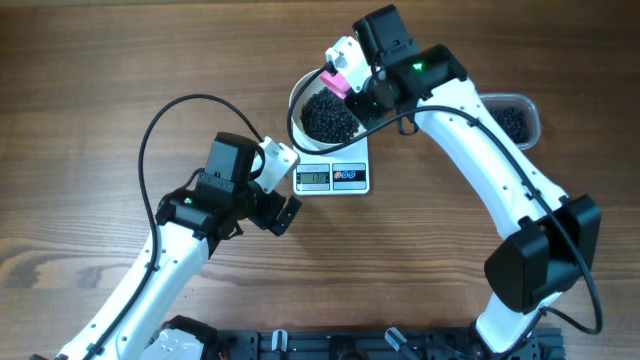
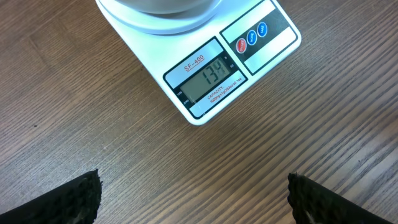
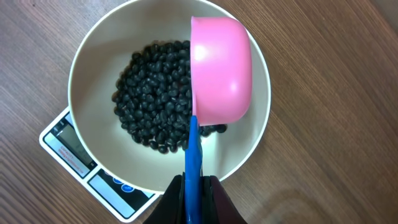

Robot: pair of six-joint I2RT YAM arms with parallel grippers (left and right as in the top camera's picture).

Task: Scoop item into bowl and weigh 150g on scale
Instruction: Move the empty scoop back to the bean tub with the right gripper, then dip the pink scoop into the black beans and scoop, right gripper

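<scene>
Robotics lab bench, wood-grain table (image 1: pixel 90 90), white arms (image 1: pixel 490 168), kitchen scale (image 1: pixel 333 178)

White scale (image 2: pixel 205 68) on wooden table (image 2: pixel 93 130), set at angle, one front corner nearest camera. Grey display (image 2: pixel 208 78) along scale's front edge, reading 134; "SF-400" printed above digits. Three small round buttons (image 2: pixel 251 37) beside display, toward scale's other front corner: one red, two blue. Base of white bowl (image 2: pixel 165 5) resting on scale's platform, cut off at top. Left gripper (image 2: pixel 193 199) spread wide; black ribbed fingertips (image 2: pixel 68 202) low at both sides, apart from scale, only bare wood between.
</scene>
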